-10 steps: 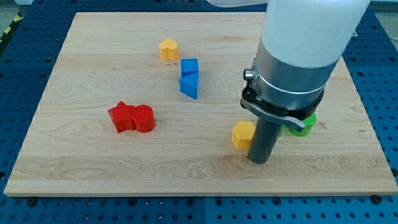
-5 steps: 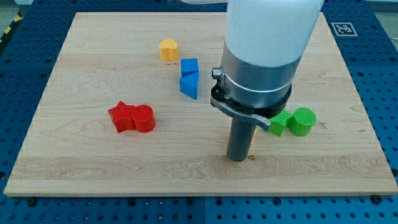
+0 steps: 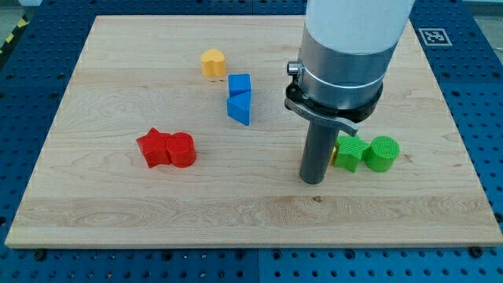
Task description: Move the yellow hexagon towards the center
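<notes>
My tip (image 3: 313,181) rests on the board right of centre, towards the view's bottom. The yellow hexagon (image 3: 332,156) is almost wholly hidden behind the rod. Only a thin yellow sliver shows at the rod's right edge, against the green star-like block (image 3: 351,154). A second yellow block (image 3: 212,62), rounded and heart-like, sits far off at the view's top left of centre.
A green cylinder (image 3: 383,153) touches the green block's right side. A blue cube (image 3: 239,84) and a blue wedge (image 3: 240,108) sit left of the rod. A red star-like block (image 3: 155,148) and a red cylinder (image 3: 181,150) sit together at the left. The wide arm body hides the board's upper right.
The tip swung left past the yellow hexagon, then came back right and slightly up. The hexagon, earlier in plain sight left of the rod, is now hidden behind it beside the green block.
</notes>
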